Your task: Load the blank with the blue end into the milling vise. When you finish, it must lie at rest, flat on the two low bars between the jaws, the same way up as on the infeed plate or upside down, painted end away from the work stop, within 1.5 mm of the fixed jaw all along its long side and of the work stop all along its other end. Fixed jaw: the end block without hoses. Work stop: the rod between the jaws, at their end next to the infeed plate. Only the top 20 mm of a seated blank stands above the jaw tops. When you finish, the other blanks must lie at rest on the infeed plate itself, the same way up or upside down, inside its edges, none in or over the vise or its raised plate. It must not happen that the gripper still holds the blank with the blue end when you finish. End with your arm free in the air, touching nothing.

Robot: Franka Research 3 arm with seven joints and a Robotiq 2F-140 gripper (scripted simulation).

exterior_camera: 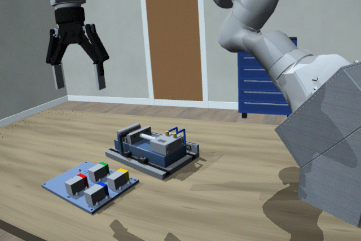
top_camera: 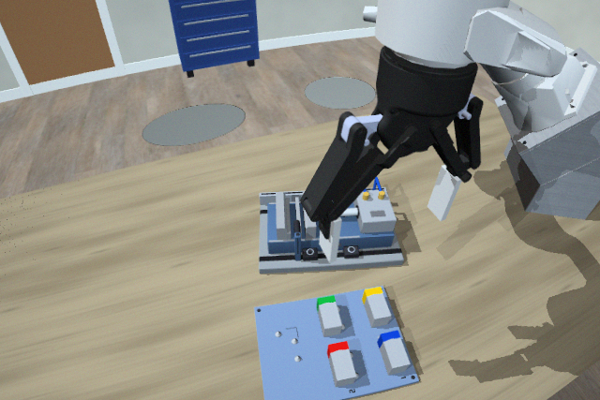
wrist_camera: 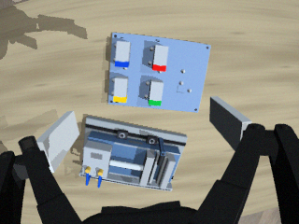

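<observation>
The blank with the blue end lies on the light blue infeed plate at its near right corner; it also shows in the exterior view and in the wrist view. The red-ended blank, the green-ended blank and the yellow-ended blank lie on the same plate. The milling vise stands just beyond the plate, with nothing between its jaws. My gripper is open and empty, high above the table over the vise and plate.
The vise's hose block with blue hoses is on its right end in the top view. Three small pins stand on the plate's left half. The robot base stands at the table's right.
</observation>
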